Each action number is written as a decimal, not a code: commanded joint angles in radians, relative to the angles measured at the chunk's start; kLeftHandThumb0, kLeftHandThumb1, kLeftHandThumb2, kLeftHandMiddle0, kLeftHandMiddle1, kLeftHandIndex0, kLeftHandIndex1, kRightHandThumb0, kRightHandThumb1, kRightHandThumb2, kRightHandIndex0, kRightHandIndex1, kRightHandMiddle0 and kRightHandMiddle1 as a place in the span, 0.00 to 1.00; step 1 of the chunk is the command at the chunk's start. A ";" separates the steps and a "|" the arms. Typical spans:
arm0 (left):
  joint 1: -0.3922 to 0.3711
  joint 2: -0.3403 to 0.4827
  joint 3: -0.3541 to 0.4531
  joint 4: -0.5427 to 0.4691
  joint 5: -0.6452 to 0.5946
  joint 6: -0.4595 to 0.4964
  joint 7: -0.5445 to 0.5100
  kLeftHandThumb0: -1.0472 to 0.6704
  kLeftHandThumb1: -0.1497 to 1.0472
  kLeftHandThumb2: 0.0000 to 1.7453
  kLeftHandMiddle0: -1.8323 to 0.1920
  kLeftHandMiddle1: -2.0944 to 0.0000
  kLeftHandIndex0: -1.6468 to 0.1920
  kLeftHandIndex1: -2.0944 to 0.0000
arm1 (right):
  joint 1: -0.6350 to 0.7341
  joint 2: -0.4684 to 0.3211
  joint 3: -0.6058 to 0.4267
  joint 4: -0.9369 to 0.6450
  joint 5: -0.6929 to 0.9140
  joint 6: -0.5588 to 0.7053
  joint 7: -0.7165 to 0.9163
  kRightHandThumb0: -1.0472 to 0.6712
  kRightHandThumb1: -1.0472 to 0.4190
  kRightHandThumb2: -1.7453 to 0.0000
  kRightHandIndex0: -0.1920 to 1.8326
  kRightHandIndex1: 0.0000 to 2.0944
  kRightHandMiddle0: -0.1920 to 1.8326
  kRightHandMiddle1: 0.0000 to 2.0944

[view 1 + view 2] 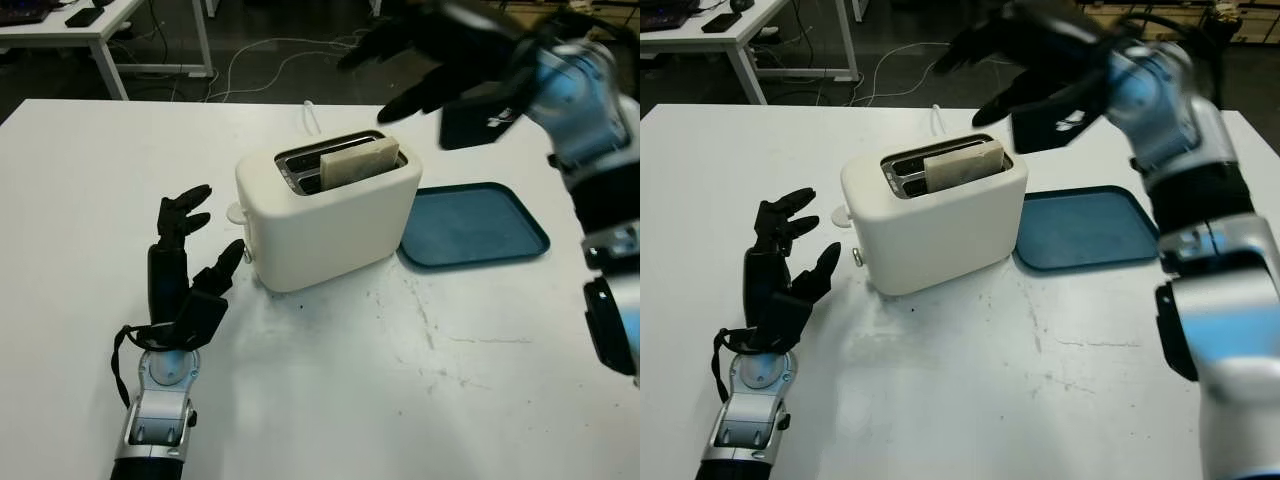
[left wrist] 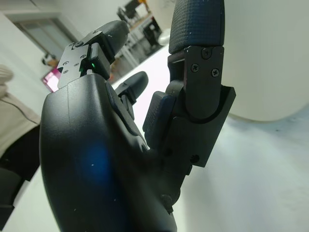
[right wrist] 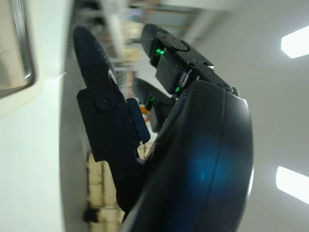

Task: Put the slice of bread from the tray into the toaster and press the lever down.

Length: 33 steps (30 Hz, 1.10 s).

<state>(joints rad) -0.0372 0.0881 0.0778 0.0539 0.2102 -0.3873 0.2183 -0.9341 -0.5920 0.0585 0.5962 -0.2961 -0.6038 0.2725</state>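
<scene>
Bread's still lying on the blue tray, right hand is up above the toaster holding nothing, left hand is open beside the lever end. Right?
Not quite. The slice of bread is not on the tray; it stands in a slot of the toaster, top edge sticking out, as the left eye view shows. The rest holds: the right hand is above the toaster, empty, and the left hand is open by the lever end.

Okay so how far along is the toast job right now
Done: the bread slice stands in a slot of the toaster, and the blue tray holds nothing. In hand: nothing; the right hand is open in the air above the toaster, the left hand open beside its lever. Left: pressing the lever down.
</scene>
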 commanded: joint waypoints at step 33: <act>-0.297 0.563 -0.061 0.289 0.658 -0.338 0.433 0.22 0.89 0.24 0.75 0.17 0.75 0.43 | 0.741 0.131 -0.212 -0.268 0.176 0.214 -0.166 0.38 0.09 1.00 0.59 0.02 0.51 0.00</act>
<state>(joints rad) -0.3219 0.6330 0.0330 0.3374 0.8349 -0.7342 0.6242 -0.1981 -0.4677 -0.1543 0.3469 -0.1316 -0.4029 0.1066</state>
